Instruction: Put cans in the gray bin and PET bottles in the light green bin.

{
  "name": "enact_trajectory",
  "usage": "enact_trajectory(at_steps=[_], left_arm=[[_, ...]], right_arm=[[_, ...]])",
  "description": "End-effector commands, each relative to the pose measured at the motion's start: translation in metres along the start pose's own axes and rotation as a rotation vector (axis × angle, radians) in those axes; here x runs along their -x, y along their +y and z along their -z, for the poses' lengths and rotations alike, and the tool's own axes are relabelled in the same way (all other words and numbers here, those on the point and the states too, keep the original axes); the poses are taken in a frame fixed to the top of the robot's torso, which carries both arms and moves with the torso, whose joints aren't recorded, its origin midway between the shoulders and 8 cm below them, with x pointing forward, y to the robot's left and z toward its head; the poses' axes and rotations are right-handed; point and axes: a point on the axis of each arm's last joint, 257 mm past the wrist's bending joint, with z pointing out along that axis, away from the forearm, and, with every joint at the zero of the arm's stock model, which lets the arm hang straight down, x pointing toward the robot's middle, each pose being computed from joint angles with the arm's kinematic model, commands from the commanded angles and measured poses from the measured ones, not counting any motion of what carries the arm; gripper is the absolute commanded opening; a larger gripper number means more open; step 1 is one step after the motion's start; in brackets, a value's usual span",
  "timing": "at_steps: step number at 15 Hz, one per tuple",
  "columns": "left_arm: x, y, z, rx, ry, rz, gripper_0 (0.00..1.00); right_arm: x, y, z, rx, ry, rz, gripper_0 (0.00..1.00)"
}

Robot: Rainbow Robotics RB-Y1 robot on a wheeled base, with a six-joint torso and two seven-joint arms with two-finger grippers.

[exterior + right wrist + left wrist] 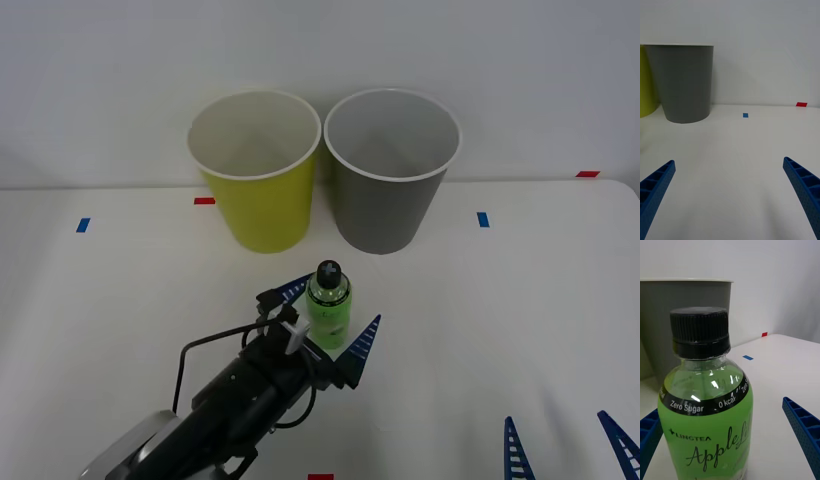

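My left tool [335, 318], fingers spread, brackets the upright PET bottle [328, 302] standing on the desk [520, 310] before the gray bin [390, 170]; next I must clench, lift and carry it to the light green bin [255, 170], while my right tool [570, 445] waits, released.

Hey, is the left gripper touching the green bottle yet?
Cannot tell. The front view shows the left gripper open astride the upright PET bottle; the left wrist view shows a gap on one side, the other finger's edge hidden.
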Motion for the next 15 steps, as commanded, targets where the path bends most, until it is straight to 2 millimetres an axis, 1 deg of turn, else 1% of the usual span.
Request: enact_trajectory(at_steps=[1, 5, 6, 7, 9, 11, 15], left_arm=[[0.006, 0.000, -0.009, -0.003, -0.002, -0.005, 1.00], [0.007, 0.004, -0.015, -0.003, 0.009, -0.023, 0.99], [0.006, 0.003, -0.015, -0.004, 0.010, -0.023, 0.47], [0.006, 0.004, -0.015, -0.004, 0.010, -0.027, 0.11], [0.006, 0.003, -0.014, -0.004, 0.011, -0.034, 0.07], [0.004, 0.004, -0.014, -0.004, 0.018, -0.039, 0.06], [-0.004, 0.014, -0.016, 0.019, 0.069, -0.060, 0.04]], right_arm=[[0.000, 0.000, 0.000, 0.000, 0.000, 0.000, 1.00], [0.000, 0.000, 0.000, 0.000, 0.000, 0.000, 1.00], [0.000, 0.000, 0.000, 0.000, 0.000, 0.000, 1.00], [0.000, 0.000, 0.000, 0.000, 0.000, 0.000, 1.00], [0.000, 0.000, 0.000, 0.000, 0.000, 0.000, 1.00], [0.000, 0.000, 0.000, 0.000, 0.000, 0.000, 1.00], [0.000, 0.000, 0.000, 0.000, 0.000, 0.000, 1.00]])
